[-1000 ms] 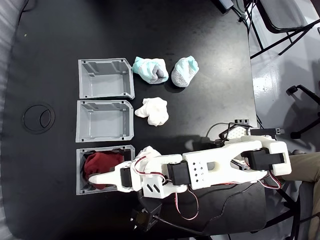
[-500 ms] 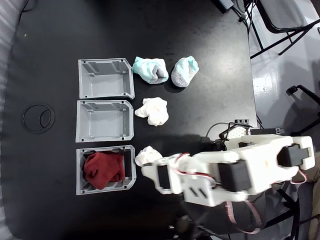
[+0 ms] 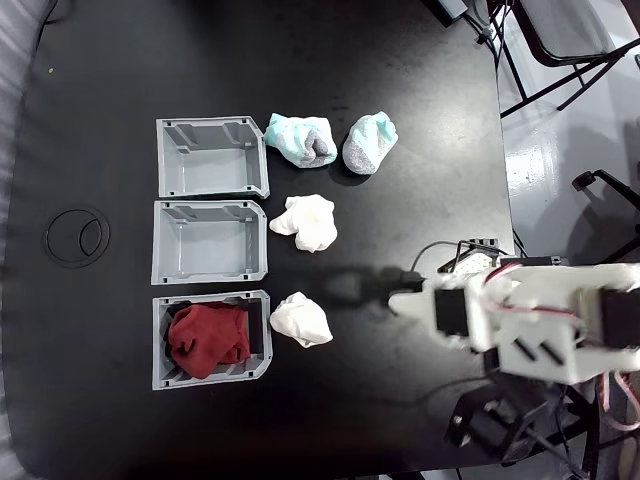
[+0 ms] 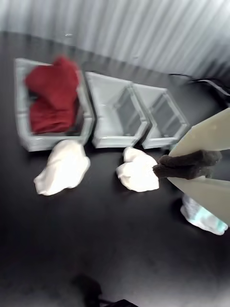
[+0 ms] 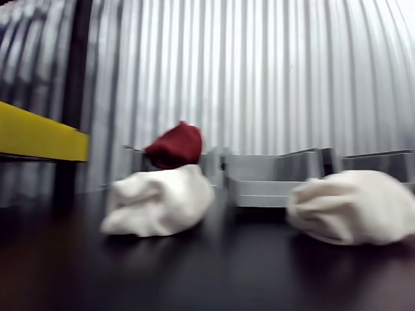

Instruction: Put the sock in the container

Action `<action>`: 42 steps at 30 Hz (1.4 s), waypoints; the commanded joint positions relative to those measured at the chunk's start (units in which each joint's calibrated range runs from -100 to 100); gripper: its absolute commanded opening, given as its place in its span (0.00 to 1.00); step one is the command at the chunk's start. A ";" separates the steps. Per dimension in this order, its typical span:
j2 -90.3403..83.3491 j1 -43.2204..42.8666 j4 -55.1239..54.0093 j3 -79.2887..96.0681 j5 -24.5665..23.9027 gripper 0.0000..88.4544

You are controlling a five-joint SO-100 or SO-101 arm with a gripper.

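On the black tabletop, three small grey ribbed open-top plastic bins are standing in a column in the fixed view. Taking the lowest one, the container, as landmark: the fist-sized maroon balled fabric sock is lying inside it, heaped against one wall and rising above the rim in the wrist view. By that, the task is looking done for this sock; nothing seems left but clearing the arm away.

The white robot arm is sitting well right of the container in the fixed view, near the tabletop's edge, its pincer carrying nothing. In the wrist view the pincer is showing pale jaws fully shut with only their dark pads pressed together between them.

Above the container, the middle bin and the far bin are standing empty. Just right of the container a white balled sock is resting nearly against its wall; a second white sock is lying beside the middle bin, and two mint-and-grey socks beside the far bin. Between these and the arm the tabletop is lying open.
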 commanded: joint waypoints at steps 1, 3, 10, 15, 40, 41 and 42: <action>-4.75 7.26 1.59 3.87 2.39 0.02; -6.92 10.33 1.59 7.93 6.17 0.02; -15.62 18.67 -5.41 21.00 8.52 0.02; -24.74 19.46 -17.79 35.07 8.29 0.02; -46.49 10.96 -58.27 82.50 8.06 0.02; -46.49 11.03 -58.19 82.50 8.06 0.02; -46.49 11.11 -58.19 82.59 8.11 0.02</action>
